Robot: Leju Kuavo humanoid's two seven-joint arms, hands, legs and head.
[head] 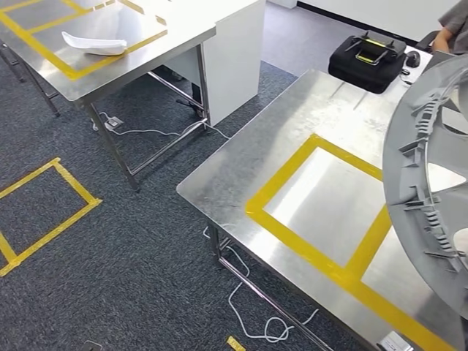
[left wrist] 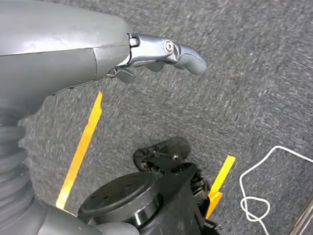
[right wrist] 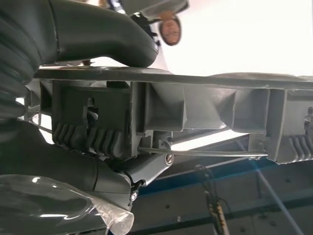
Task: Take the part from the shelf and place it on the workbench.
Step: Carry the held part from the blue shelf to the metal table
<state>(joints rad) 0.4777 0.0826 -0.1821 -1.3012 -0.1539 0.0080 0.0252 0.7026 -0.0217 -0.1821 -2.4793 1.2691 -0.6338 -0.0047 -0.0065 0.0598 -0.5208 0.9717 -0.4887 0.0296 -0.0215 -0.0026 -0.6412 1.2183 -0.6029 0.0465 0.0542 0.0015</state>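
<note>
The right hand clamps the part — a large grey ribbed plastic ring with clips along its rim — thumb on one face, fingers pressed to the other. In the head view it hangs at three o'clock over the steel surface and its yellow tape rectangle. The left hand hangs over carpet, fingers nearly straight, holding nothing.

Two steel tables: one workbench beside the right hand, one farther table. One grey ribbed part in that hand. One black case. Two stretches of white cable. One person.
</note>
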